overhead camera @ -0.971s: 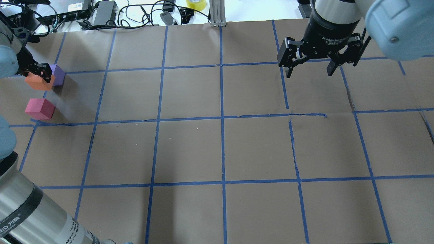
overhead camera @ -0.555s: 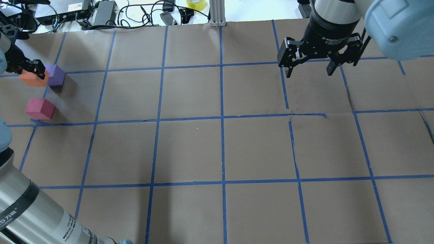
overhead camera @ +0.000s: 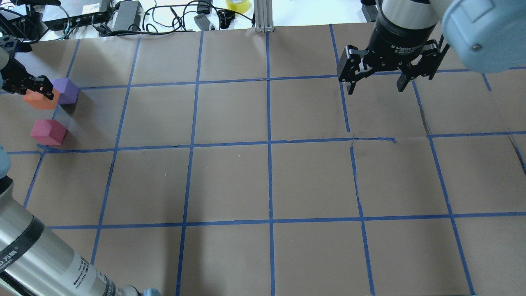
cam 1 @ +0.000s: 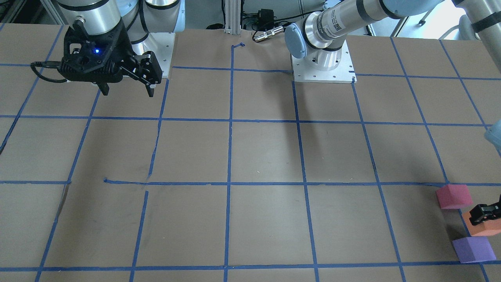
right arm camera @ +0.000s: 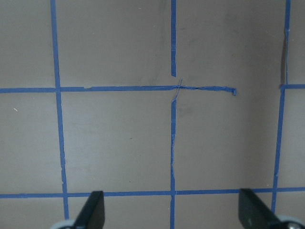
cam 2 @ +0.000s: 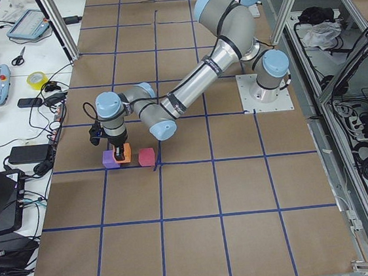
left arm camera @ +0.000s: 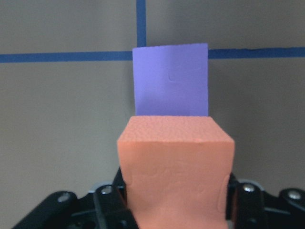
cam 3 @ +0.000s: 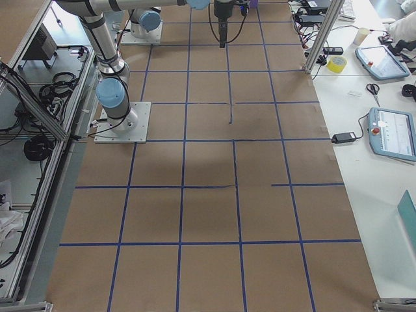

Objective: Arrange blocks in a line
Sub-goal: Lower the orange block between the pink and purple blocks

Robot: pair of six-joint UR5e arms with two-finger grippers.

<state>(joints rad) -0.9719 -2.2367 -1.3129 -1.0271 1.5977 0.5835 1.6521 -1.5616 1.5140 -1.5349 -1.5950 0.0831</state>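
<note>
My left gripper [overhead camera: 36,87] is shut on the orange block [overhead camera: 38,100] at the table's far left edge. In the left wrist view the orange block [left arm camera: 176,171] sits between the fingers [left arm camera: 110,193], right in front of the purple block [left arm camera: 171,78]. The purple block [overhead camera: 67,90] lies on the table just right of the orange one. The pinkish-red block [overhead camera: 48,131] lies nearer to me, apart from both. From the front the three show as pinkish-red [cam 1: 454,196], orange [cam 1: 483,228] and purple [cam 1: 473,248]. My right gripper [overhead camera: 374,84] is open and empty, high over the far right.
The brown table [overhead camera: 230,181] carries a grid of blue tape lines. Cables, power boxes and a yellow tape roll [overhead camera: 237,5] lie past the far edge. The left arm's forearm [overhead camera: 37,255] crosses the near left corner.
My left gripper has carried the orange block a little to the left, still beside the purple block. The right arm and the other two blocks have not moved.
</note>
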